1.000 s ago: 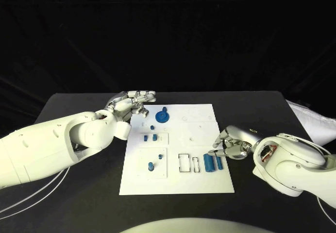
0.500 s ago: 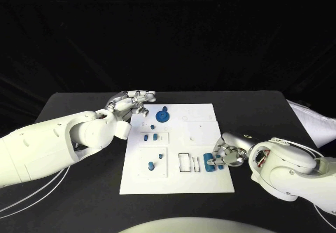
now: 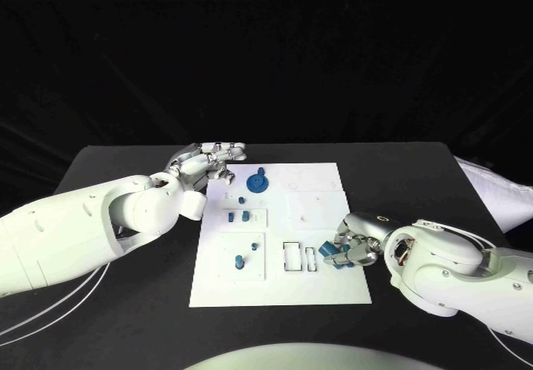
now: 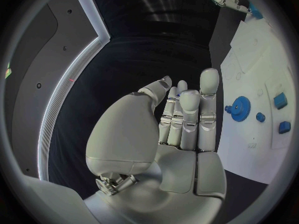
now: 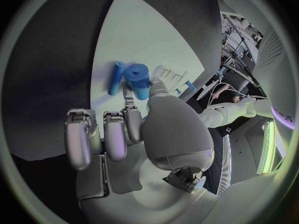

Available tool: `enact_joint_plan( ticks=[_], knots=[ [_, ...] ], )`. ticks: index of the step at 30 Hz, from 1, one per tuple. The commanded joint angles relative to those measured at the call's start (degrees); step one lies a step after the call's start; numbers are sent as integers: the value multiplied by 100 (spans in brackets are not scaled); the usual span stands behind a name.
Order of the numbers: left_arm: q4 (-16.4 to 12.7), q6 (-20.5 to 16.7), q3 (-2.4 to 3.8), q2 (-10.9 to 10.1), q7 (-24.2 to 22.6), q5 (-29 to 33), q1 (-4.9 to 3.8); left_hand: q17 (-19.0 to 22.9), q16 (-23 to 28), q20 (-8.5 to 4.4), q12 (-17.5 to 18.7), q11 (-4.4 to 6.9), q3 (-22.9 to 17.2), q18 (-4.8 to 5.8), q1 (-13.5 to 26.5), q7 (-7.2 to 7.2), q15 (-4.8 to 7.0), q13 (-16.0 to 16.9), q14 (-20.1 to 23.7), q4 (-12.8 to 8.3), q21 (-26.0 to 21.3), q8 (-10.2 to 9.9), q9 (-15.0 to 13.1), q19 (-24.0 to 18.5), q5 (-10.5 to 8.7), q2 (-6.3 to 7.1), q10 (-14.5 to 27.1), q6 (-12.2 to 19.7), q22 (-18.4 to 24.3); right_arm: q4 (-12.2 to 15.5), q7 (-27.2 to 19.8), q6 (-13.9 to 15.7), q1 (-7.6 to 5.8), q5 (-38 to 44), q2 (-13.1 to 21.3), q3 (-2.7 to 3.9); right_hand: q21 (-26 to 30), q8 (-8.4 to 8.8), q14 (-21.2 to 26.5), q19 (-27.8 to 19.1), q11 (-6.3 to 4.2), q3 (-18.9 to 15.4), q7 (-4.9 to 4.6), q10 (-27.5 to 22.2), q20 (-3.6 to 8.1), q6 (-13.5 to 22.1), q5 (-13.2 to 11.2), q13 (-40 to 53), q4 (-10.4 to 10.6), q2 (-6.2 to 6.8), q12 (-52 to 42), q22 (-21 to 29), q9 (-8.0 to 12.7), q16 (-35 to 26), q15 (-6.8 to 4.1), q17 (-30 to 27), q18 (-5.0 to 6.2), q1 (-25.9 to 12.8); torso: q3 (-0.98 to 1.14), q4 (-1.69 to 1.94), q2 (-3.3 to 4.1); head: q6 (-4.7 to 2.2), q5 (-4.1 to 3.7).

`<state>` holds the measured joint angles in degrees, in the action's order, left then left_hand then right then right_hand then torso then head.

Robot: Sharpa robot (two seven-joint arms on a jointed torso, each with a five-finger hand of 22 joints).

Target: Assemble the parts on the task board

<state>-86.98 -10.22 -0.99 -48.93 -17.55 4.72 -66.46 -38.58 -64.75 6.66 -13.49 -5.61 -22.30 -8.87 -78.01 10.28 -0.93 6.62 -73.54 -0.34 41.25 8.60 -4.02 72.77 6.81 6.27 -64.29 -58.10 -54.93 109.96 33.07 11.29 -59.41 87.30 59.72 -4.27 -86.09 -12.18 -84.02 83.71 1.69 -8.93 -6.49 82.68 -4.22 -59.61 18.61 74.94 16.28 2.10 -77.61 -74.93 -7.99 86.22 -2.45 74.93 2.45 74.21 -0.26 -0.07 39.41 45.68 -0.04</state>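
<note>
the task board [image 3: 316, 289] is a white rectangular plate lying flat in the middle of the black bench [image 3: 122, 316], with shallow outlined recesses across it. near its far edge sits a blue gear [image 3: 258, 184] with a small knob at its rim. below it two small blue pieces [image 3: 238, 217] stand side by side in a square recess, and lower still another square holds a short blue peg [image 3: 254, 248] and a longer blue piece [image 3: 239, 264]. two narrow empty slots [image 3: 299, 258] lie just left of the right hand

the right hand [image 3: 353, 245] is at the board's right edge and pinches a blue cylinder [image 3: 332, 253] between thumb and finger; the head view shows little more than a blue patch under the fingers. the right wrist view shows what that one hides: the blue cylinder [image 5: 137, 74] is held at the fingertips with its round end face toward the camera, and a second, thinner blue rod [image 5: 116, 78] lies on the board just beside it, while the other fingers hang straight and apart

the left hand [image 3: 206, 163] hovers at the board's far left corner, near the gear. its own wrist view shows the palm and the fingers [image 4: 190, 115] held straight and close together with nothing in them, the gear [image 4: 240, 106] off to one side on the white plate
</note>
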Motion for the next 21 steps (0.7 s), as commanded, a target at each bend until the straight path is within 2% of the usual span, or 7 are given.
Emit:
enact_joint_plan(
  ticks=[1,7,9,15,21],
  knots=[
    [-11,124,3,4,-14,-19,-2,5,-22,-11,-8,-13,31,-47,9,-11,6,10,29,-16,-21,32,8,-42,36,-31,33,46,3,-65,68,-83,49,134,-74,-13,-39,-27,-459,118,-20,-28,43,16,14,-13,30,241,-7,-74,-36,-779,-2,20,9,795,-62,31,1,4,0,10,4],
    [-9,127,3,1,-9,-19,-1,5,-22,-11,-8,-13,31,-47,9,-11,6,10,29,-16,-21,32,8,-42,36,-31,33,46,3,-118,69,-30,95,68,-152,-13,-41,-88,-459,117,-36,-15,62,24,24,-50,175,277,-29,-193,-41,-784,-52,21,-5,799,-63,141,-6,-5,-5,19,5],
    [-11,130,2,-1,-8,-19,-1,5,-22,-11,-8,-13,31,-47,9,-11,6,10,29,-16,-21,32,8,-42,36,-31,33,46,3,-128,74,63,104,-1,-164,-13,-46,-142,-459,123,-60,19,90,52,36,-124,289,325,-35,-305,-72,-794,-94,22,-22,803,-64,212,-8,-9,-6,22,2],
    [-18,134,2,-3,-5,-19,-1,5,-22,-11,-8,-13,31,-47,9,-11,6,10,29,-16,-21,32,8,-42,36,-31,33,46,3,-85,83,422,112,-149,-144,-12,-62,-257,-461,146,-144,75,189,103,87,-316,460,402,-63,-461,-120,-829,-210,28,-89,816,-72,347,-4,-10,-3,16,-5],
    [-16,135,1,-7,-3,-20,-1,19,-19,-9,-16,-15,37,-48,12,-9,4,10,36,-13,-35,34,8,-47,35,-35,41,50,12,150,27,923,97,-521,-10,4,-74,-286,-462,163,-184,75,228,128,132,-356,676,436,-40,-522,-128,-854,-293,28,-127,820,-78,376,-7,-1,-9,6,-13]
  ],
)
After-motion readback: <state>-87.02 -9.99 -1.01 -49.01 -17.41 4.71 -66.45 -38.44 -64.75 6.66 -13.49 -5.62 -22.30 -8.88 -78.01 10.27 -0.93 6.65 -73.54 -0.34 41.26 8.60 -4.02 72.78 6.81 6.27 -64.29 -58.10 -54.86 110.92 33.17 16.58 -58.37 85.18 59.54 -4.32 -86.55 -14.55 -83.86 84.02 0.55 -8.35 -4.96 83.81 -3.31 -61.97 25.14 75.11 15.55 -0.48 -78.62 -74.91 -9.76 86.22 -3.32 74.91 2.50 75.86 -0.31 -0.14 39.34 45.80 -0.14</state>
